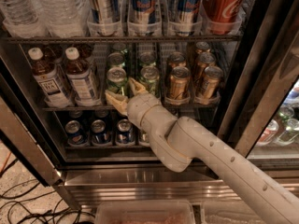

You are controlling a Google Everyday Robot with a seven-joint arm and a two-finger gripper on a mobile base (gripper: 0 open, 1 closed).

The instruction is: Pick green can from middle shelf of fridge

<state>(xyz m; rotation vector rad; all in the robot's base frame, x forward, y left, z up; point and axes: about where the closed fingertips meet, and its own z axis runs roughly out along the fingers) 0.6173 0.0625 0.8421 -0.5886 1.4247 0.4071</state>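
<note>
The fridge [140, 177] stands open in front of me. On the middle shelf [60, 108], two lanes of green cans stand side by side, with the front left can [117, 79] and the front right can [149, 77] nearest. My gripper [126, 93] is closed at the shelf's front edge. One finger [114, 101] sits low in front of the left green can's base. The other [138, 85] points up into the gap between the two front green cans. It holds the front left green can. My pale arm [210, 157] comes in from the lower right.
Two tea bottles [46, 78] stand left of the green cans and gold-bronze cans [180, 80] stand to their right. Tall blue-silver cans [142, 3] and a red can [224, 3] fill the rack above; blue cans [100, 132] sit below. Cables [28, 204] lie on the floor.
</note>
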